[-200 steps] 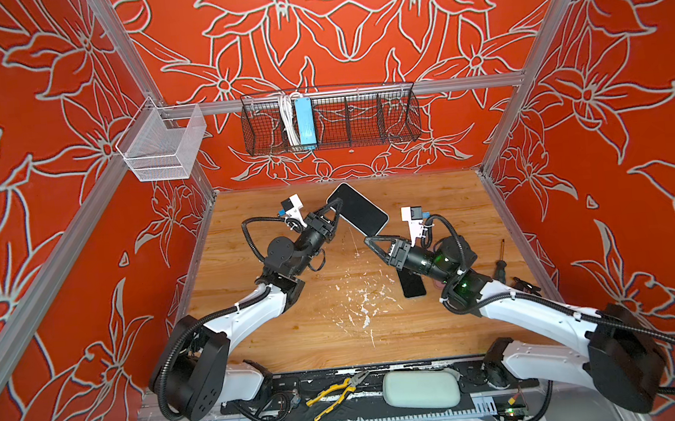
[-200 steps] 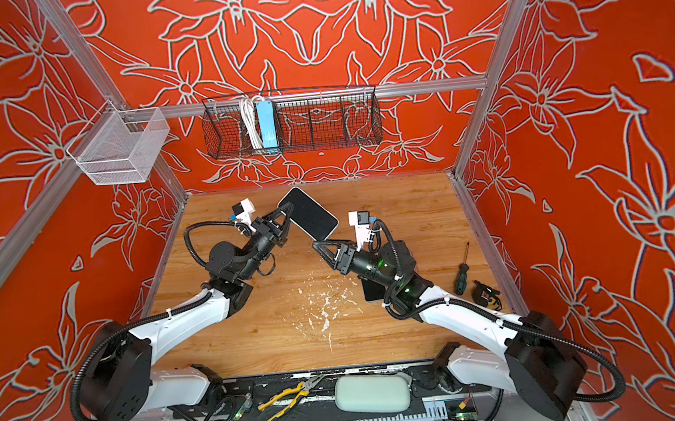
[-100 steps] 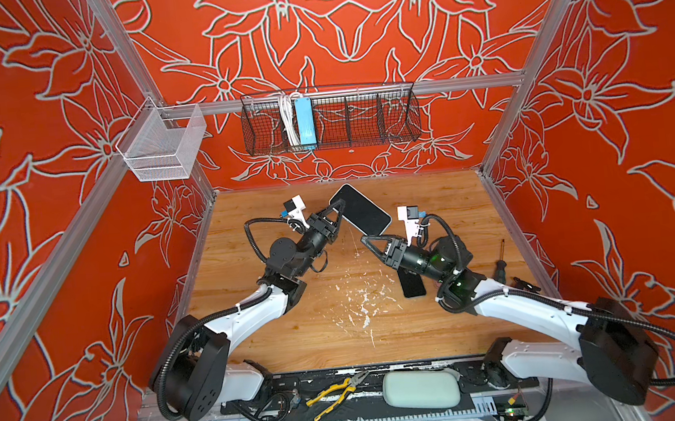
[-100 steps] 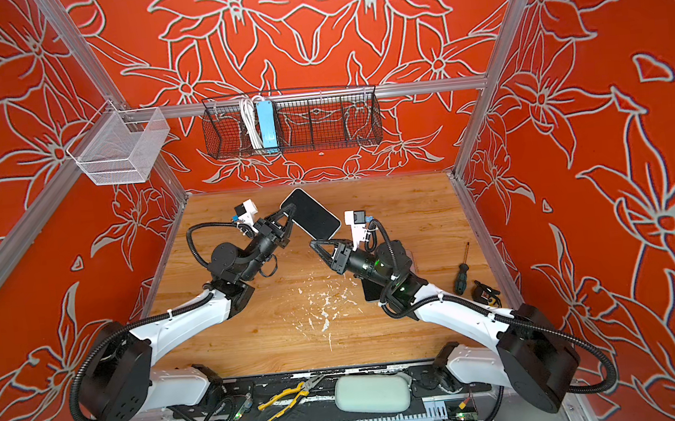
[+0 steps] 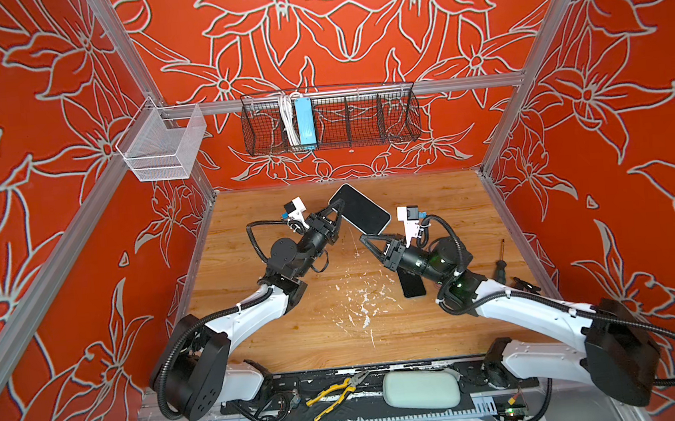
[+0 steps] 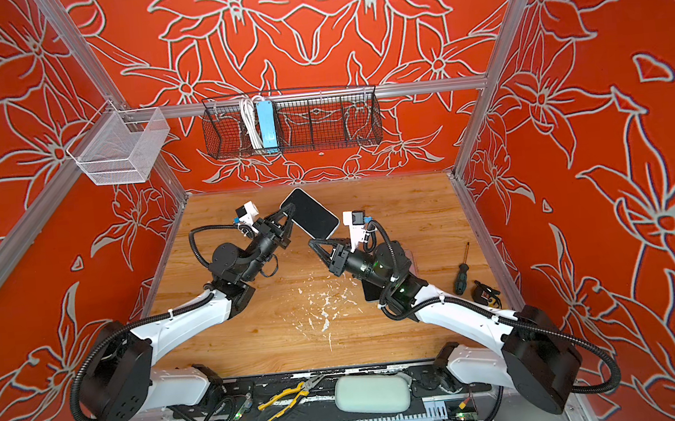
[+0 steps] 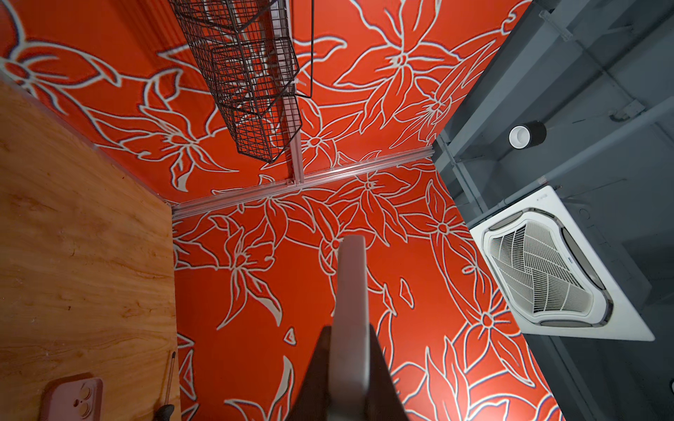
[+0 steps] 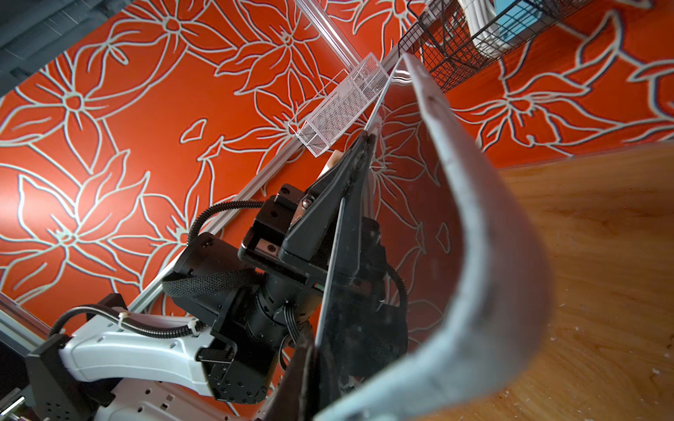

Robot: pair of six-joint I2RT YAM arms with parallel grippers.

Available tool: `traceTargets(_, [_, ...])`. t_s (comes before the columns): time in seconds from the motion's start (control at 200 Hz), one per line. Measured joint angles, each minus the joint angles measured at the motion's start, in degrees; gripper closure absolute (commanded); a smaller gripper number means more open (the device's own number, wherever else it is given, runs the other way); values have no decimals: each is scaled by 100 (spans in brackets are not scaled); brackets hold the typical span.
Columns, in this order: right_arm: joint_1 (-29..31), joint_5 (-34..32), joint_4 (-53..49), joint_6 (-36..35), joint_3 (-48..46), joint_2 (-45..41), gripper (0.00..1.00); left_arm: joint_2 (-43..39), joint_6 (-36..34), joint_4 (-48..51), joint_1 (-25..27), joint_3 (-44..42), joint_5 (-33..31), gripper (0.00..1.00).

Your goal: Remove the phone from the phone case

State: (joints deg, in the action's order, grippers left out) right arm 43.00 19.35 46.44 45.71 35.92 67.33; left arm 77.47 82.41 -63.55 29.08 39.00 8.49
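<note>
Seemingly right jaws pinch case [image 8: 488,218]; left jaws clamp phone [image 5: 363,211].

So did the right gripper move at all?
Yes. The right gripper crept a little left, toward the phone and away from the screwdriver, and its jaws closed.

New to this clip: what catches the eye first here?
A phone in its grey-rimmed phone case, held above the wooden table near the back by the shut left gripper. The right gripper is shut right at its near corner; whether it pinches the rim is unclear. All around stand loud red floral walls.
</note>
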Motion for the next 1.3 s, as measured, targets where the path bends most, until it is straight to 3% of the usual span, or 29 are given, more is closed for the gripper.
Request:
traceTargets(0.606, [114,-264,-732,-1233,94,-188,87,-251,627,330,186,-299,-498,100])
traceTargets(1.296, [111,-767,-533,-1620,11,-238,82,-15,914,562,284,85,-540,100])
